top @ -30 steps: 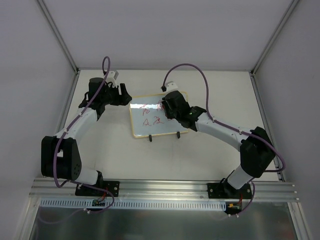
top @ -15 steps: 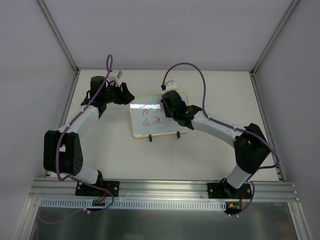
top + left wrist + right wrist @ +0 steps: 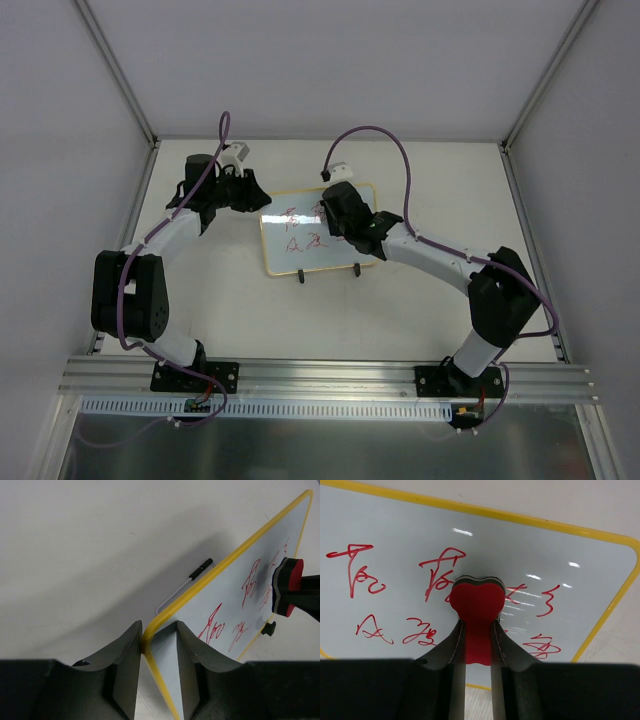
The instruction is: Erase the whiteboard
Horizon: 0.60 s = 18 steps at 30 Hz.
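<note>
One whiteboard (image 3: 290,235) with a pale-yellow frame stands tilted on two black clip feet (image 3: 300,277) near the middle of the table (image 3: 400,320). Red handwritten marks (image 3: 362,565) cover most of its face. A red eraser (image 3: 477,600) is pressed against the face among the upper marks. The right gripper (image 3: 478,645) has its jaws clamped on the eraser. The left gripper (image 3: 157,665) is at the board's upper-left corner. Its jaws stand apart, one finger on either side of the yellow frame. A thin wire leg of the board's stand with a black foot shows just behind the board.
</note>
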### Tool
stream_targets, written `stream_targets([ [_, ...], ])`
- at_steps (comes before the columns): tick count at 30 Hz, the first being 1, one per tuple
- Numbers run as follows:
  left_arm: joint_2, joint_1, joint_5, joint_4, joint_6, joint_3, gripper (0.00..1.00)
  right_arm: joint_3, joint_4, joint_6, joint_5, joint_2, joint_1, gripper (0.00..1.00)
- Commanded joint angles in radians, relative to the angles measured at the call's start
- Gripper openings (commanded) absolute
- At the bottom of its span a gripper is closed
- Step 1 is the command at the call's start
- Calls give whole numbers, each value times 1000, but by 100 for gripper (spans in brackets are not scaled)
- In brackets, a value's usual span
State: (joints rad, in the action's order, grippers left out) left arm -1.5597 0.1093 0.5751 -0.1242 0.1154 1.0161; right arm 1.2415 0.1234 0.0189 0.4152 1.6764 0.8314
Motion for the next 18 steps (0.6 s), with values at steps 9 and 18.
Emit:
stream_targets([
  [9,9,-8,111,-41,-45,-42,4,39,-34,-16,71,14,23,1],
  [18,64,-8,147,-41,-147,-119,0,88,-93,-43,59,129,69,0],
])
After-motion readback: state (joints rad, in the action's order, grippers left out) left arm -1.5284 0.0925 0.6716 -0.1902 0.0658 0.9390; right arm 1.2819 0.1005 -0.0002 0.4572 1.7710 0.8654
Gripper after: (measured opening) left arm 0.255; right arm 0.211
